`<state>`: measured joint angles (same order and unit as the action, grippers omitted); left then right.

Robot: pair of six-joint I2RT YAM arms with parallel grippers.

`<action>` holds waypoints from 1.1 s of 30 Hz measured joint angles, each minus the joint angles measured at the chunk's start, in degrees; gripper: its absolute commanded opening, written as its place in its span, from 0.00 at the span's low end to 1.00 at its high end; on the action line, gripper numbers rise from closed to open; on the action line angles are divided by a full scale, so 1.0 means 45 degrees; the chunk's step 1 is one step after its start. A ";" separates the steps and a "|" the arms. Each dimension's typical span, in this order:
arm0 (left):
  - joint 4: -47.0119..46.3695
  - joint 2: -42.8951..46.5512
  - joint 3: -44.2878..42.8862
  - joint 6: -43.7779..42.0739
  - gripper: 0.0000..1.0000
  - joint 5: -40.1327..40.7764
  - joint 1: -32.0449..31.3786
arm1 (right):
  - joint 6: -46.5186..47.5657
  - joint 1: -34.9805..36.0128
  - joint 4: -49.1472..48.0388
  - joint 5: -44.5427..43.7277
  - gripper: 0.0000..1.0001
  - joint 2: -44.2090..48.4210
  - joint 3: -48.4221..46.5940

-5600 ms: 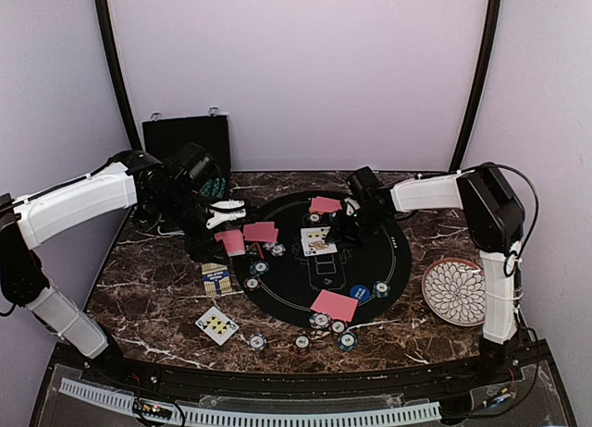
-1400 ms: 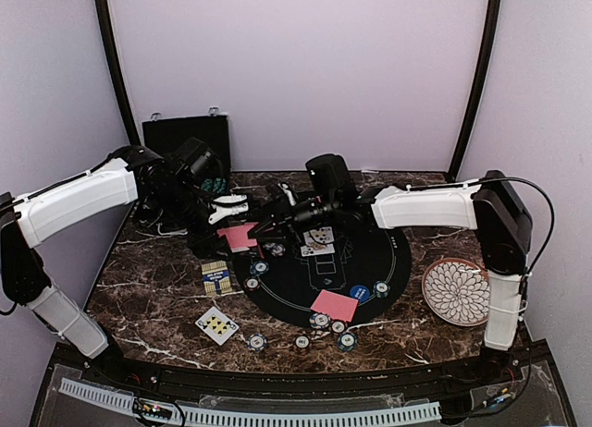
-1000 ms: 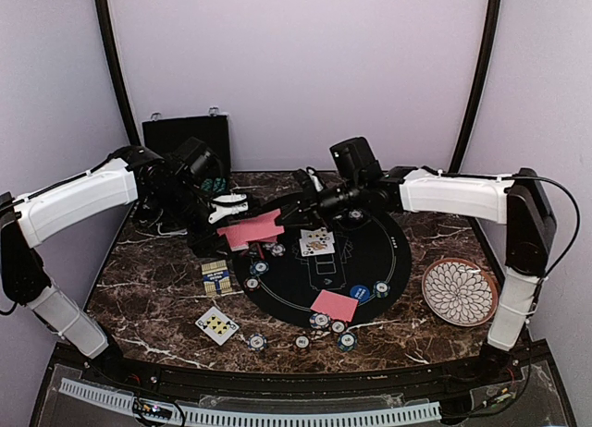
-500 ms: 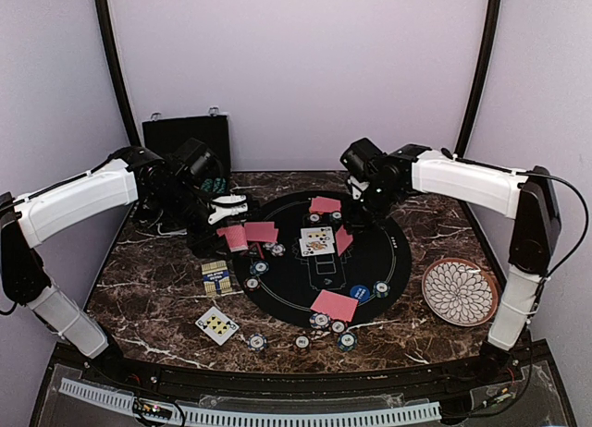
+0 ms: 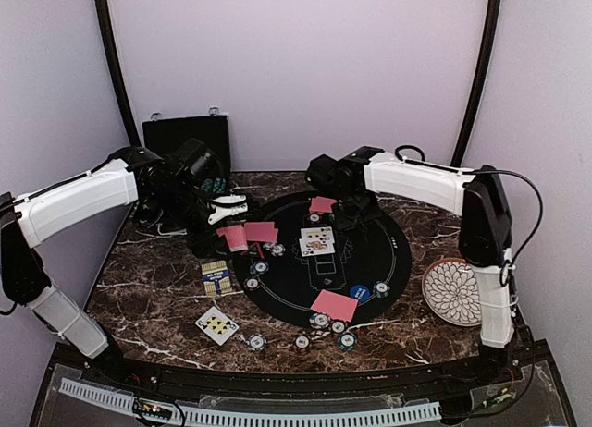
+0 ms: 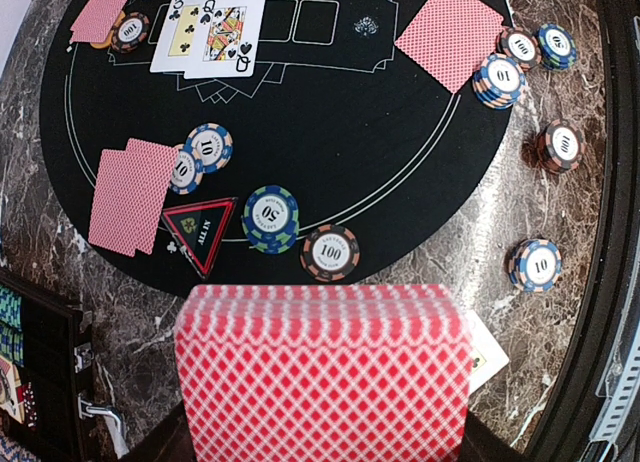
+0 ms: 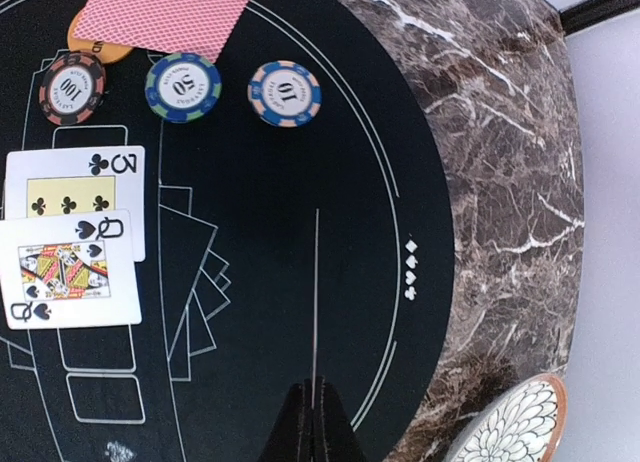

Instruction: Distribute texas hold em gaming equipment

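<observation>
Your left hand [image 5: 227, 225] was clamped on the deck of red-backed cards [image 6: 320, 377], held over the left part of the bench [image 5: 148, 293], just off the black round mat [image 5: 379, 256]; your right hand [image 7: 315, 422] was closed on a card, above the mat's far side; face-up mid-mat: the 3 of clubs [image 7: 85, 197], overlapped by the queen of spades [image 7: 70, 272]; beyond them a 100 chip [image 7: 72, 87], a 50 chip [image 7: 183, 85] and a 10 chip [image 7: 285, 93] sat in a row, apart from each other; the far face-down cards [image 7: 165, 17] lay partly on the orange button [image 7: 92, 37]; the left face-down pair [image 6: 130, 194] sat at the mat's left rim, with the triangle marker [image 6: 200, 234] just beside it; the near face-down cards [image 5: 334, 305] lay at the near rim, next to the blue button [image 5: 360, 292]; the white petal plate [image 5: 460, 291] sat on the bench at right, apart from the mat.
</observation>
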<state>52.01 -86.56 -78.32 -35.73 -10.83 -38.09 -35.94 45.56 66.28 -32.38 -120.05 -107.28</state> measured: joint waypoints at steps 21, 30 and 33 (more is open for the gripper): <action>0.0000 0.0000 0.0024 -0.0005 0.00 -0.0010 0.0000 | 0.0107 0.1438 0.0699 0.1676 0.02 -0.4580 -0.4595; 0.0058 0.0000 0.0024 -0.0005 0.00 -0.0010 0.0000 | 0.0243 0.1418 -0.0510 0.3648 0.24 -0.4745 -0.4609; 0.0087 0.0000 0.0024 -0.0005 0.00 -0.0010 0.0000 | 0.0267 0.1297 -0.1365 0.4663 0.35 -0.4634 -0.4182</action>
<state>52.40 -86.56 -78.22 -35.75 -10.87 -38.09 -34.74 51.40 60.14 -11.40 -140.90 -126.10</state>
